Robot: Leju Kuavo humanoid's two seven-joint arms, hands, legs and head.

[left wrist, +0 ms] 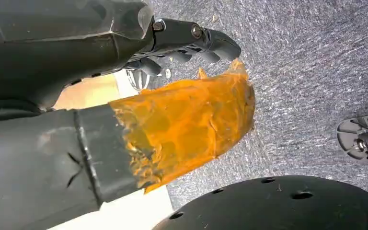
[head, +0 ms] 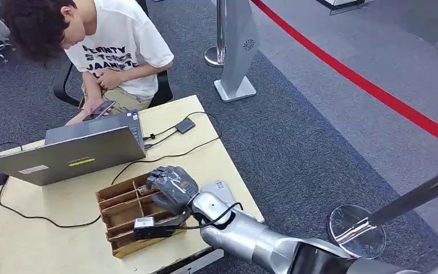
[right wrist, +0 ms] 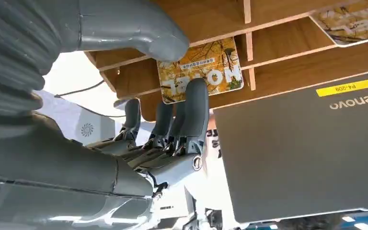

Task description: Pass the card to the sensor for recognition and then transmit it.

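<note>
Card [right wrist: 200,69] lay in a slot of the wooden divider box [head: 120,214], with the right hand [head: 171,185] over it, a fingertip [right wrist: 197,91] touching its face and thumb apart, nothing grasped. The left hand [left wrist: 191,38] hung over carpet, fingers open, empty. The laptop [head: 68,154] sat at eleven o'clock from the box.

The right hand [head: 170,185] is positioned over the cardboard divider box [head: 126,212] on the pale table [head: 51,240]. A grey laptop [head: 71,153] stands behind the box. A seated person [head: 105,48] holds a phone [head: 100,109]. Black cables [head: 171,154] cross the table.
</note>
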